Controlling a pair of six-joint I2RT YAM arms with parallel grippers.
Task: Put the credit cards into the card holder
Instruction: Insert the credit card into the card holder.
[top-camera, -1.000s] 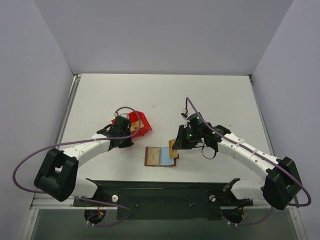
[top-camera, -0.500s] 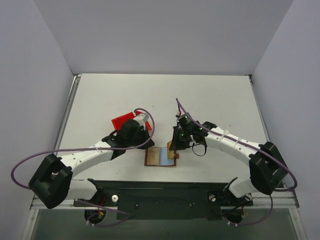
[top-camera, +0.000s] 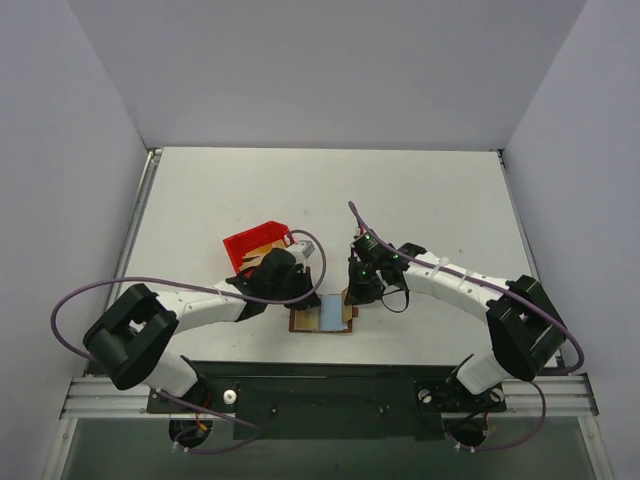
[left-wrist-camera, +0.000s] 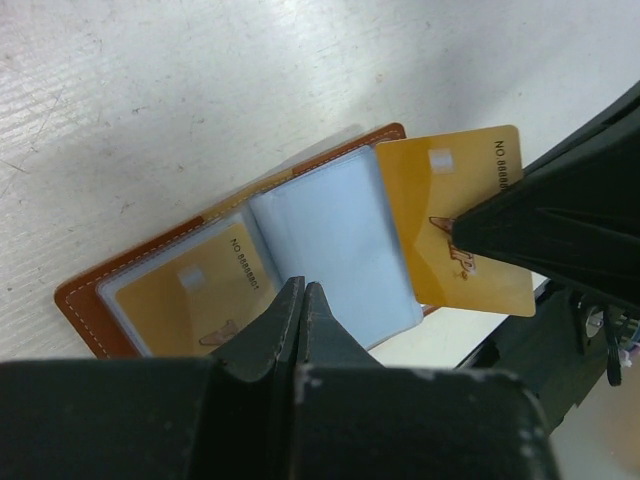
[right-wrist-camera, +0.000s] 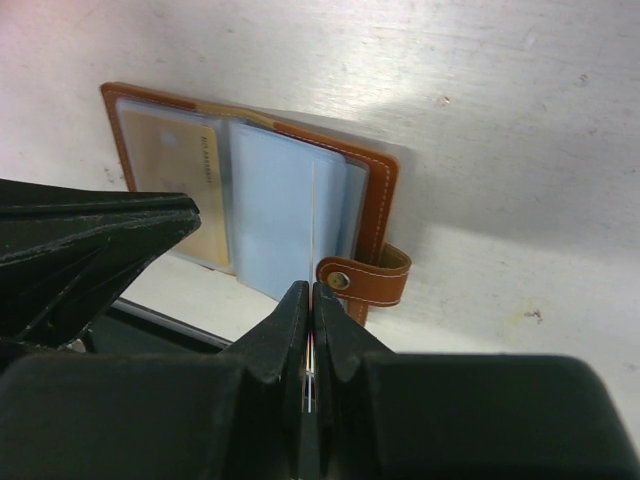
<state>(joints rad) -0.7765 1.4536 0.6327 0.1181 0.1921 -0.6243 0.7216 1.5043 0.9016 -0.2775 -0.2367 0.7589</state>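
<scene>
White table (top-camera: 420, 200), grey walls, red bin (top-camera: 250, 243) just behind the left arm. Open card holder (left-wrist-camera: 330, 230) lies flat near the front edge, blue pockets up. Over it, left gripper (left-wrist-camera: 302, 295) is pinched closed, empty. At the holder's right side, right gripper (right-wrist-camera: 308, 290) is clamped on a credit card (left-wrist-camera: 450, 210). A second card (left-wrist-camera: 195, 295) sits in the left pocket.

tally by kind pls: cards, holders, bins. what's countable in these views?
Gold cards: 2 countable, held card in the right claw and pocketed card in the holder; any in the bin are too small to tell.
Card holder: 1, lying open.
Red bin: 1.
Total: 4.
</scene>
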